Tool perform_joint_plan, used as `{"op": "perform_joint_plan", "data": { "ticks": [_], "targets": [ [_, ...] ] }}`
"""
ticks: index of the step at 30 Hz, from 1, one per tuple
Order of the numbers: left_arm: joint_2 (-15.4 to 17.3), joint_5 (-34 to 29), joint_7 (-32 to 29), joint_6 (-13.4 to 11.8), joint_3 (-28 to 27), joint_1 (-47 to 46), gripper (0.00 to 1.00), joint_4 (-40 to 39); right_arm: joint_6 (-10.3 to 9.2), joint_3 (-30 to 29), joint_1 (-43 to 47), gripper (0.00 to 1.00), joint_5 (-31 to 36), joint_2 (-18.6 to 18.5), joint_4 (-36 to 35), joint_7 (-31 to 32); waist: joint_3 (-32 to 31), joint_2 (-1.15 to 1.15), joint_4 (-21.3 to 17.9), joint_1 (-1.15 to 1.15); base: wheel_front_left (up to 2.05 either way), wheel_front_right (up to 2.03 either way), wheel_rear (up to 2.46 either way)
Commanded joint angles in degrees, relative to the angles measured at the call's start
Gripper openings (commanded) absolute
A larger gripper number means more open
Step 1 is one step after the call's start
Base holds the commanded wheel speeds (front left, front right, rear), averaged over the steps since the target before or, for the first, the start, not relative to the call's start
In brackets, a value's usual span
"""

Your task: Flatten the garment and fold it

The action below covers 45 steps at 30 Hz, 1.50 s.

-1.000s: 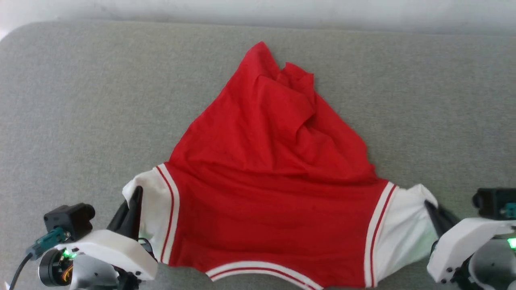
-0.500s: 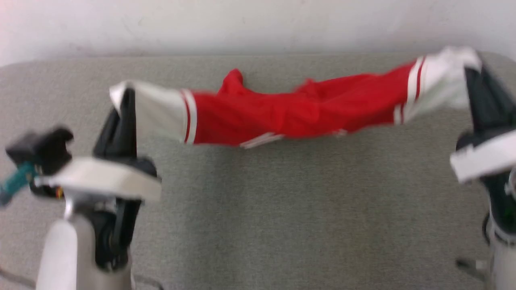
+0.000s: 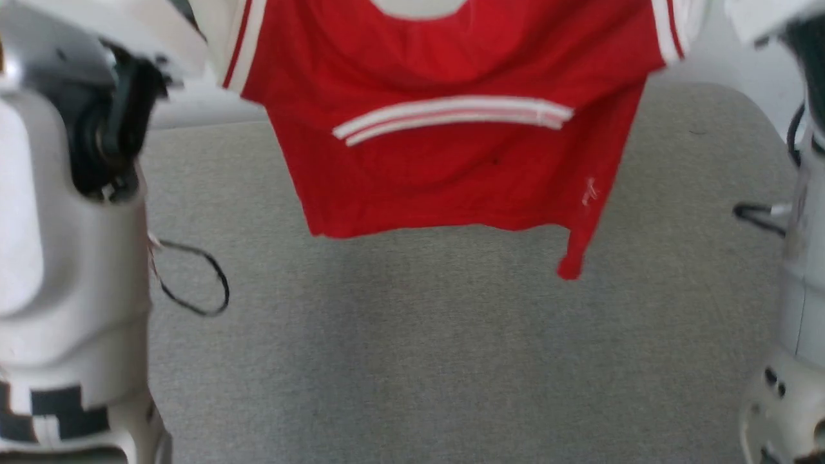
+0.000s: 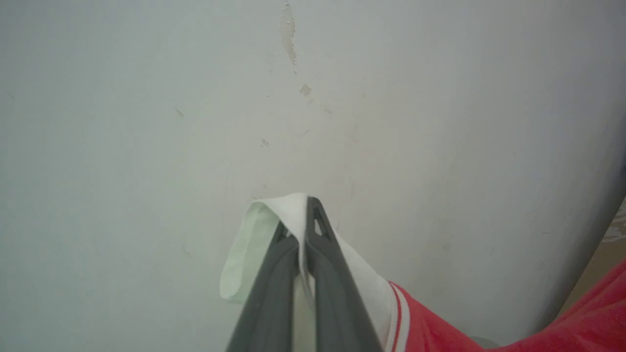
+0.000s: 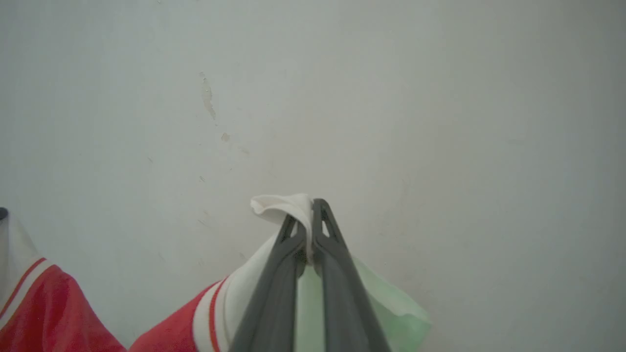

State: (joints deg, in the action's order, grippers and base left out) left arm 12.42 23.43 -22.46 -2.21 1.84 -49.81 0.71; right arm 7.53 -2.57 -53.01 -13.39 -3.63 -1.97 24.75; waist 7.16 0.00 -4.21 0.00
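The garment (image 3: 451, 161), a red jersey with white sleeves and striped trim, hangs in the air above the grey padded surface (image 3: 412, 348), its hem dangling free with one corner drooping at the lower right. My left gripper (image 4: 302, 230) is shut on the white sleeve (image 4: 254, 244), its dark fingers (image 4: 274, 288) pointing at a pale wall. My right gripper (image 5: 307, 230) is shut on the other white sleeve (image 5: 279, 205). Both pale forearms rise along the left and right edges of the head view. The chest lettering is hidden.
A pale wall (image 4: 195, 98) with small scuffs stands close behind the grey surface. A thin black cable (image 3: 200, 283) loops beside my left arm, and another cable (image 3: 754, 211) shows by my right arm.
Both arms have lifted the garment off the grey surface and high into the air, so it now hangs spread between them. The head camera has tilted too.
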Motion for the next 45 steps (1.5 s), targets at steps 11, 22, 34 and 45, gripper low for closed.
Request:
{"op": "perform_joint_plan", "data": {
  "ticks": [11, 22, 34, 45],
  "targets": [
    [2.17, -1.31, -3.35, -2.60, -0.69, -15.77, 0.00, 12.66, -0.04, 1.77, -14.88, 0.00, 4.71, -0.41, 16.11, 2.08, 7.46, 0.00, -3.46, 0.00, 0.00, 0.00, 0.00],
    [4.33, -5.09, 3.77, -2.05, 1.00, -26.36, 0.00, 16.61, -0.04, -2.24, -26.73, 0.00, 11.88, 0.33, 25.24, -2.26, 21.49, 0.00, -2.61, 0.00, 0.00, 0.00, 0.00],
    [6.69, -2.49, 19.58, 4.81, -0.81, -29.50, 0.00, 24.86, -0.04, -4.49, -31.63, 0.00, 18.37, -1.85, 29.59, -9.59, 31.83, 0.00, 2.00, 0.00, 0.00, 0.00, 0.00],
    [7.27, 1.66, 25.07, 6.87, -3.47, -23.80, 0.00, 23.64, -0.04, -0.46, -27.91, 0.00, 15.73, -3.66, 29.95, -14.60, 33.50, 0.00, 3.50, 0.00, 0.00, 0.00, 0.00]
  ]
}}
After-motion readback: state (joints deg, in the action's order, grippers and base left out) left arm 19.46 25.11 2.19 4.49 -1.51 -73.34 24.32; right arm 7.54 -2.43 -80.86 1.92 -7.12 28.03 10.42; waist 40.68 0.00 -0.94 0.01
